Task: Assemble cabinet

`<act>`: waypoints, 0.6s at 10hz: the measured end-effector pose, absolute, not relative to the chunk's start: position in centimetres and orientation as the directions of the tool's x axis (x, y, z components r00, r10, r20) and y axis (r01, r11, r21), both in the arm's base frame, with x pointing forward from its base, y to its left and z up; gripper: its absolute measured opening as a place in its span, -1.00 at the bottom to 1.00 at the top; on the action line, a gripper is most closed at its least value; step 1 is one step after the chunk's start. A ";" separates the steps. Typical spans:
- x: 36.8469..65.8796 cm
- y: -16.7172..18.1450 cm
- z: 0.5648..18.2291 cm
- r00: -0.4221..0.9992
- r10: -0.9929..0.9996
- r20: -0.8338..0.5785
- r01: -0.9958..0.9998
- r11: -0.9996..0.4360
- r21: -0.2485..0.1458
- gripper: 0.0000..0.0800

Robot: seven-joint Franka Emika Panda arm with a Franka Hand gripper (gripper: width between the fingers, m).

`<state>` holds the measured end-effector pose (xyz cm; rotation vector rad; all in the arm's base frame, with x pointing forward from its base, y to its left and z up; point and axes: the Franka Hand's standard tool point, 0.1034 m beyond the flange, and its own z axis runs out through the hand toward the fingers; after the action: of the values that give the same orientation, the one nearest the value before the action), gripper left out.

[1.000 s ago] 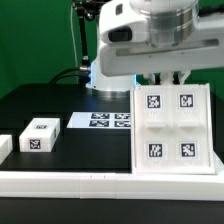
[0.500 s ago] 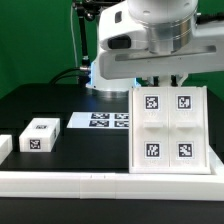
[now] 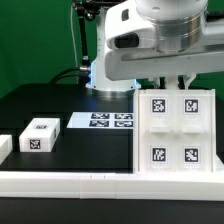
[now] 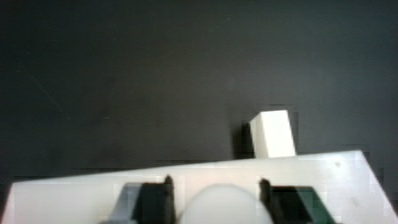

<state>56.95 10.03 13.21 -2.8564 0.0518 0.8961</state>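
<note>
1. Running along the near edge of the worktop (image 3: 90,100), a long low white rail (image 3: 70,182) spans the whole width. Both its ends are cut off by the frame.
2. At the exterior view's far left, a white block (image 3: 4,146) is mostly out of frame. Only one corner shows.
3. Just right of it and apart from it, a small tagged block (image 3: 40,135) lies flat with bare black worktop on every side.
4. The cabinet (image 3: 175,130) stands on the right with its four tags facing the camera. Its foot meets the rail's top line, so I cannot tell whether it touches rail or worktop. Its right edge sits close to the frame's edge.
5. The gripper (image 3: 168,85) is at the cabinet's top edge. In the wrist view its dark fingers (image 4: 151,202) are pressed against a rounded white part of the cabinet (image 4: 71,195), pinching it.
6. Beyond that edge, the wrist view shows a narrow white piece (image 4: 270,135) on dark worktop.
7. Farther back, the marker board (image 3: 98,120) lies flat, with its right end hidden behind the cabinet.
</note>
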 end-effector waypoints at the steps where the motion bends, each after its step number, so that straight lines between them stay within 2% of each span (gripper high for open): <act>1: 57.2 10.1 13.3 0.818 0.007 -0.575 -0.078 -0.989 -0.124 -0.44; 3: 57.5 10.4 13.5 0.822 -0.011 -0.569 -0.082 -0.992 -0.099 -0.44; 6: 58.1 10.3 13.6 0.803 -0.009 -0.596 -0.081 -0.992 -0.094 -0.44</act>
<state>58.14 10.29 13.58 -2.8726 0.0725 0.9491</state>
